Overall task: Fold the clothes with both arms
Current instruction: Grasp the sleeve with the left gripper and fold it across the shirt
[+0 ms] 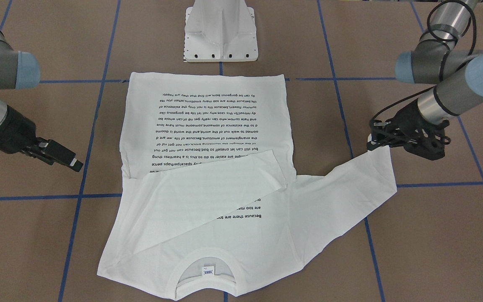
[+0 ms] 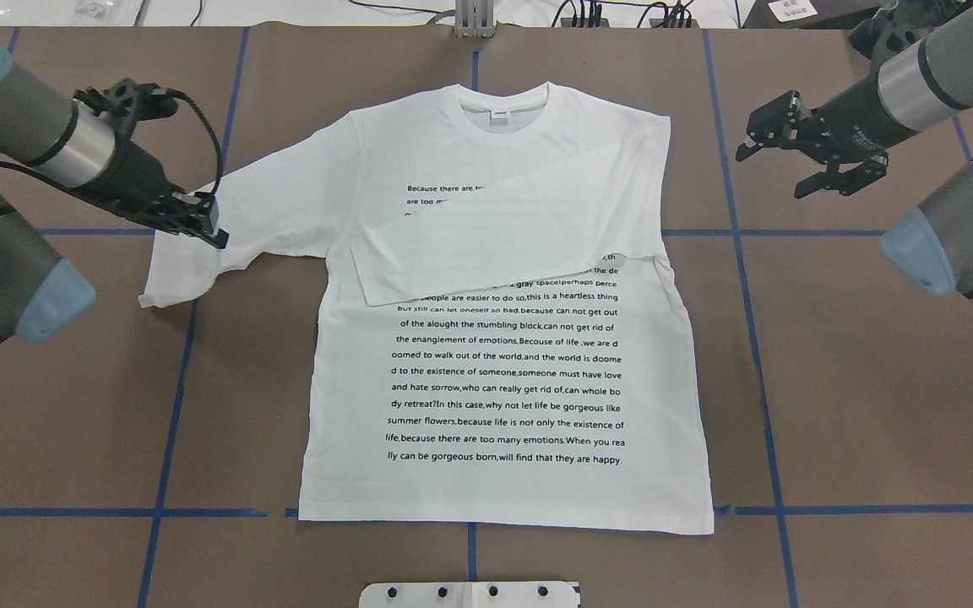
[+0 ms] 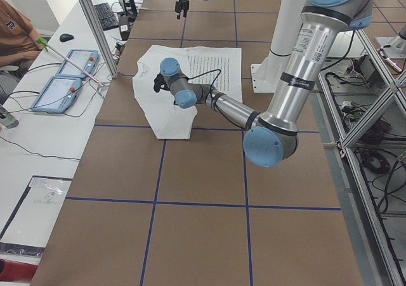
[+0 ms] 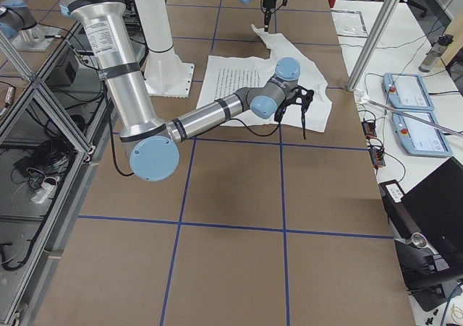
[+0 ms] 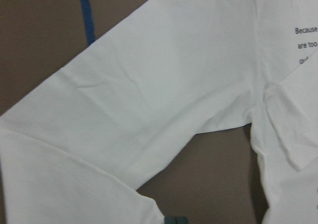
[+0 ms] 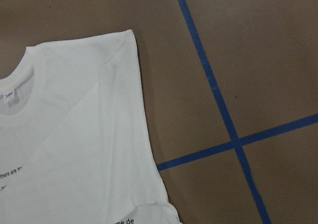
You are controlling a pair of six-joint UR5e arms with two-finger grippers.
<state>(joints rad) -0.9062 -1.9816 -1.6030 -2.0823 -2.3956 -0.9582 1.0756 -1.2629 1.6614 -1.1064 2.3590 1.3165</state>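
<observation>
- The left gripper [image 2: 206, 228] hangs over the spread-out sleeve [image 2: 267, 198]; its jaws look close together; I cannot tell if it pinches the cloth.
- In the overhead view, that sleeve runs from 2 o'clock to 8 o'clock; the white T-shirt [image 2: 503, 397] lies flat in the middle, words up.
- The right gripper [image 2: 778, 165] is wide open and holds nothing, far off at 3 o'clock; the folded sleeve [image 2: 495, 245] already lies across the chest.

Bright, even light fell from above. Beneath the left gripper [image 2: 209, 230] the T-shirt [image 2: 503, 363] glared near-white, its folds barely shaded; thin soft shadows edged the cloth. Both wrist views looked soft and grainy; fixed views were sharp.
</observation>
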